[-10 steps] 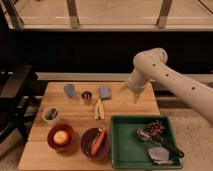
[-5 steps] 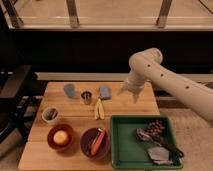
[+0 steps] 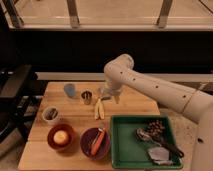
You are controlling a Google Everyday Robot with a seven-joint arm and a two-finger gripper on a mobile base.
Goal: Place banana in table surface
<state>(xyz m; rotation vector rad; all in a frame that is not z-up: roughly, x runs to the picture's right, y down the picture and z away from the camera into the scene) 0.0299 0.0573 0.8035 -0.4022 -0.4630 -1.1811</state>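
banana [image 3: 99, 108] lies flat on the table surface [image 3: 75, 114], between the steel cup [image 3: 86, 97] and the green tray [image 3: 114, 142], with the gripper [image 3: 111, 96] still well above the table, grip state can't tell.

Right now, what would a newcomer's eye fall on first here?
The white arm reaches in from the right, its gripper poised well above the banana, which lies mid-table on the wooden table surface. Next comes the green tray at the front right, then the red bowl with a round yellow-orange fruit at the front left.
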